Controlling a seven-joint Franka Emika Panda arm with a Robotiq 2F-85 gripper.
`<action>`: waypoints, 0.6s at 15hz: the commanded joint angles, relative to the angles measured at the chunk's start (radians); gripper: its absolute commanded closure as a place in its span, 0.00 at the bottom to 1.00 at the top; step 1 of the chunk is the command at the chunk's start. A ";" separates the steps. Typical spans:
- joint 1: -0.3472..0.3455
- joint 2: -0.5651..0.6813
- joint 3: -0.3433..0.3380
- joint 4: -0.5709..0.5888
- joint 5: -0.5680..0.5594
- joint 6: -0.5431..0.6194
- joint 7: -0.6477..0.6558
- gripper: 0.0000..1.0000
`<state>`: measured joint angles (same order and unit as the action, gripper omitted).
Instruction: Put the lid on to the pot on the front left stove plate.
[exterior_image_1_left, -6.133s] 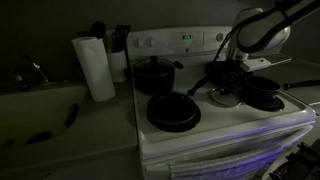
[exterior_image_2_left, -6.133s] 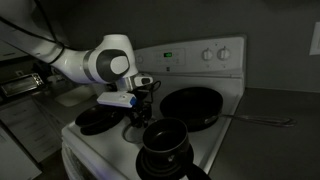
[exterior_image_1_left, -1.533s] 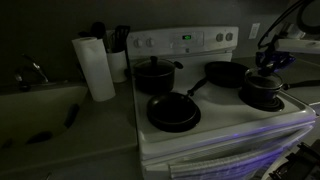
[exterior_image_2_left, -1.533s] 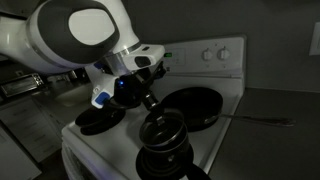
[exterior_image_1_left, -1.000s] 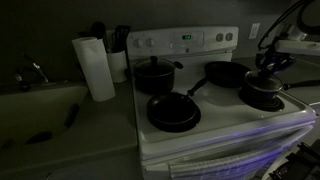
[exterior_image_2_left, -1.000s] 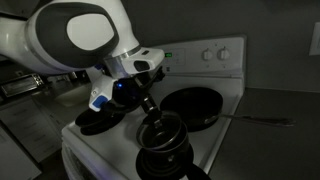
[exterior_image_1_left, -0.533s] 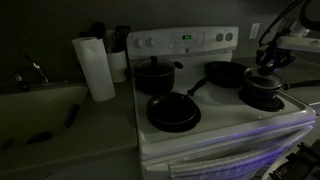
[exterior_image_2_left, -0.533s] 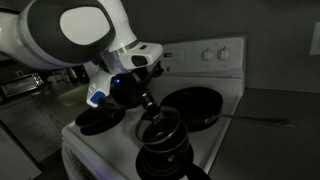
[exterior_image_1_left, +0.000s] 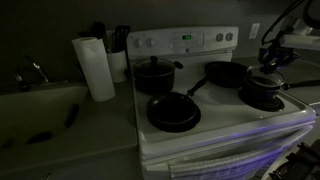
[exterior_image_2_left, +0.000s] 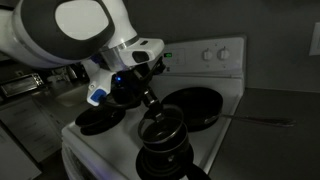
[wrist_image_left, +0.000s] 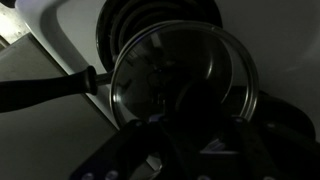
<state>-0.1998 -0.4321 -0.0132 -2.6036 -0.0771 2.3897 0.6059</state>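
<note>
The small black pot (exterior_image_1_left: 262, 98) stands on a front burner at the cooker's right side in this view; the burner under it is partly hidden. It also shows in an exterior view (exterior_image_2_left: 165, 155) and as dark rings in the wrist view (wrist_image_left: 130, 25). My gripper (exterior_image_1_left: 268, 66) (exterior_image_2_left: 152, 103) (wrist_image_left: 190, 130) is shut on the knob of the glassy lid (exterior_image_1_left: 265, 77) (exterior_image_2_left: 160, 128) (wrist_image_left: 170, 65). It holds the lid slightly tilted, close over the pot. I cannot tell whether the lid touches the rim.
A wide black pan (exterior_image_1_left: 172, 112) (exterior_image_2_left: 98, 120) sits on the other front burner. A taller black pot (exterior_image_1_left: 155, 75) and a long-handled pan (exterior_image_1_left: 225, 72) (exterior_image_2_left: 192, 105) stand behind. A paper towel roll (exterior_image_1_left: 95, 68) stands left of the cooker. A black handle (wrist_image_left: 45, 92) crosses the wrist view.
Six seconds ago the gripper was at the lid in the middle of the cooker; it now holds it over the small pot. In the last second the gripper and lid only shifted slightly together.
</note>
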 joint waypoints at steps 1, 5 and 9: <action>-0.038 0.019 -0.002 0.001 -0.034 0.025 -0.033 0.86; -0.046 0.055 -0.013 0.012 -0.047 0.059 -0.056 0.86; -0.025 0.095 -0.024 0.012 0.004 0.101 -0.090 0.86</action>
<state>-0.2330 -0.3763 -0.0249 -2.6047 -0.1098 2.4528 0.5632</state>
